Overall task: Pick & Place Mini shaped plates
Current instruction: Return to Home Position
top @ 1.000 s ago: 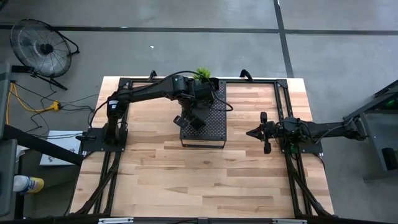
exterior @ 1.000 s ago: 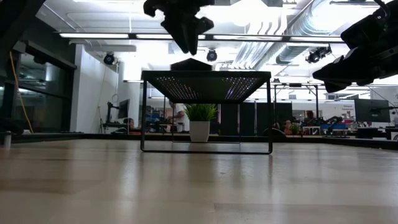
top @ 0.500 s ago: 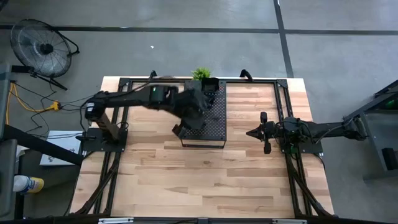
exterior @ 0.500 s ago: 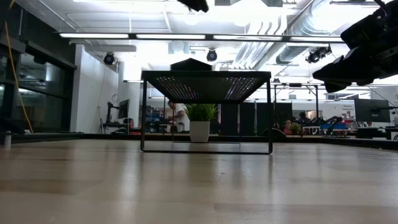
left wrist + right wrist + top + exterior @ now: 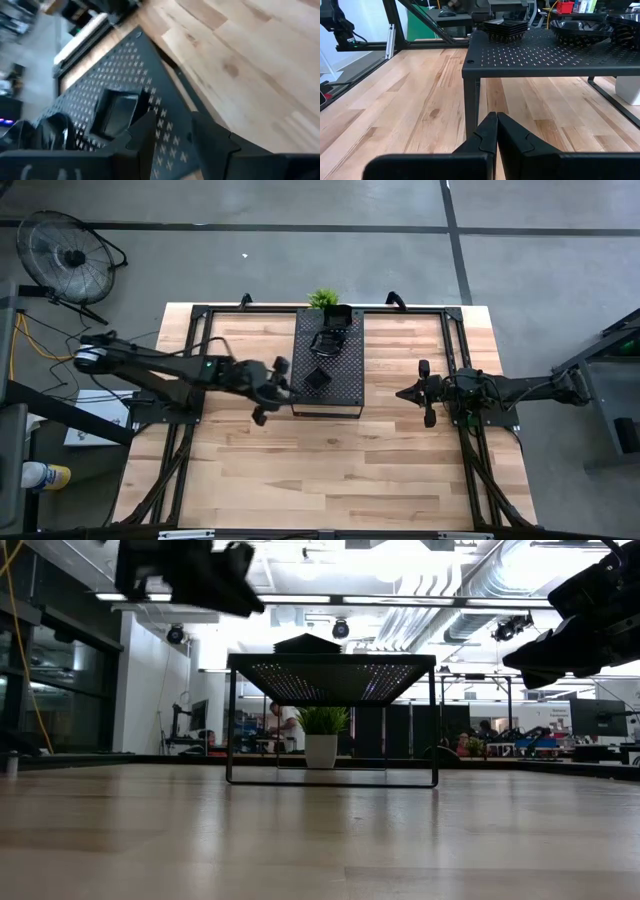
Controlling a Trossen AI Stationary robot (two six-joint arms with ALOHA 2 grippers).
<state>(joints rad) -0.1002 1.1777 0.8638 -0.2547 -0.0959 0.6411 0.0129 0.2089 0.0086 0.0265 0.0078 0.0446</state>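
Observation:
The mini shaped plates lie on a dark perforated tray (image 5: 345, 385) on legs at the table's far middle. A stack of square plates (image 5: 317, 378) lies near the tray's near end, also in the left wrist view (image 5: 117, 114). Two piles (image 5: 325, 340) (image 5: 337, 318) sit farther back. My left gripper (image 5: 283, 388) hovers just off the tray's left edge, slanting down, open with nothing between its fingers (image 5: 172, 125). My right gripper (image 5: 402, 393) waits shut to the right of the tray, above the table (image 5: 496, 120).
A small green plant (image 5: 324, 298) in a white pot stands behind the tray at the far edge. Black frame rails (image 5: 455, 350) run along the table's sides. Bare wood (image 5: 330, 470) spreads over the near half of the table.
My left gripper has drawn back from above the tray toward the table's left edge and tipped from pointing steeply down to slanting forward. Its fingers keep the same gap. The plates stay where they were on the tray.

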